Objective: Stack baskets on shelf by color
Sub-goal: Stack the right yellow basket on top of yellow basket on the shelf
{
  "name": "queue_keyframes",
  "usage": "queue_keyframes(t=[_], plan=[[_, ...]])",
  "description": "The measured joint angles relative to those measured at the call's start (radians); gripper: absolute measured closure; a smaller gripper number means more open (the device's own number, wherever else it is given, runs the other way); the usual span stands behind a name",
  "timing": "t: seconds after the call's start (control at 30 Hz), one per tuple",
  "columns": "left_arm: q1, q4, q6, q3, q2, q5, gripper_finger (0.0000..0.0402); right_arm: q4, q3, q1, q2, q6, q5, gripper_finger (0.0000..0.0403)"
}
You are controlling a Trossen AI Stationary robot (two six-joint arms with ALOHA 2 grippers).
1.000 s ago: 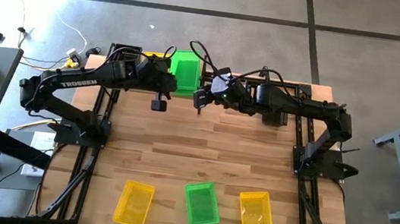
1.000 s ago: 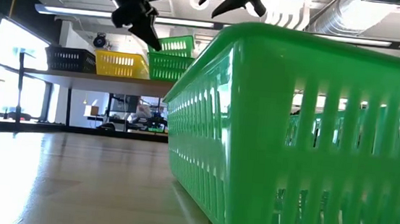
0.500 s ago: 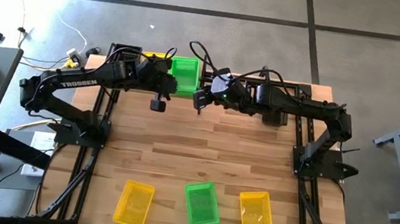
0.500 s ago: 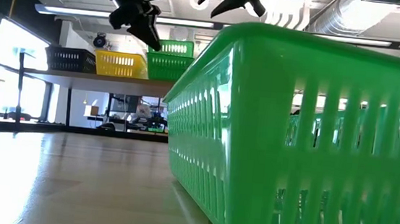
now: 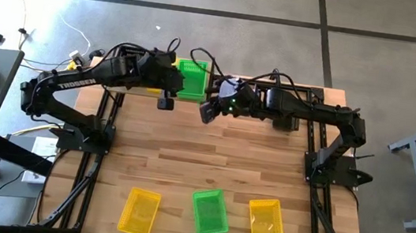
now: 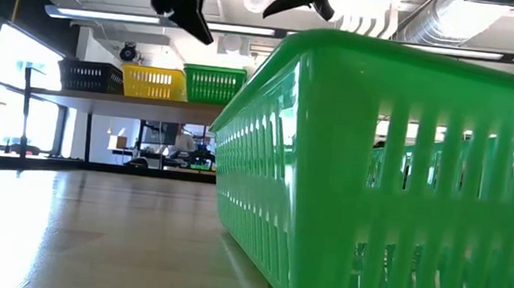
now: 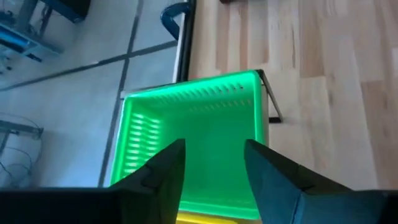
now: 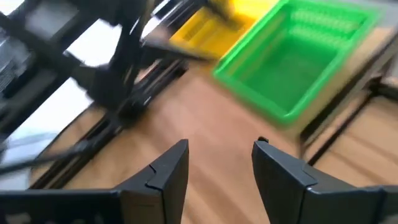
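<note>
Green basket (image 5: pixel 191 78) on shelf (image 6: pixel 130 100); both claws open

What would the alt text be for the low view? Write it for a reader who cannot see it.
A bright green slotted plastic basket fills the foreground on the wooden tabletop. Far behind, a light-wood shelf carries a black basket, a yellow basket and a green basket in a row, with two dark grippers overhead.

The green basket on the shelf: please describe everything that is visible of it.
The bright green plastic basket with slotted sides is rectangular and open at the top, and nothing lies inside it. It stands upright and level on the narrow light-wood shelf, at the end of a row, side by side with a yellow basket. The left gripper hangs open above it, touching nothing.
</note>
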Motion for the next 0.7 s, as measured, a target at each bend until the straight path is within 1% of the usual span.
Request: queue_keyframes(t=[0.1,0.2,0.33,0.5,0.7], plan=[[0.0,-0.053,-0.027,0.023,0.0,0.004,0.0241,-0.003,0.0,0.016,0.0,-0.014,-0.069,0.0242],[-0.001,-0.097,-0.045,0.032,0.0,0.004,0.0243,-0.022,0.0,0.04,0.0,-0.002,-0.103,0.0242],[-0.012,-0.166,-0.072,0.032,-0.004,0.005,0.0247,-0.127,0.0,0.082,0.0,0.074,-0.105,0.0242],[-0.056,-0.242,-0.12,0.032,-0.018,0.011,0.0249,-0.274,-0.001,0.143,0.0,0.221,-0.1,0.0242],[-0.137,-0.24,-0.175,0.032,-0.047,0.052,0.0249,-0.311,-0.067,0.234,0.0,0.363,-0.093,0.0242]])
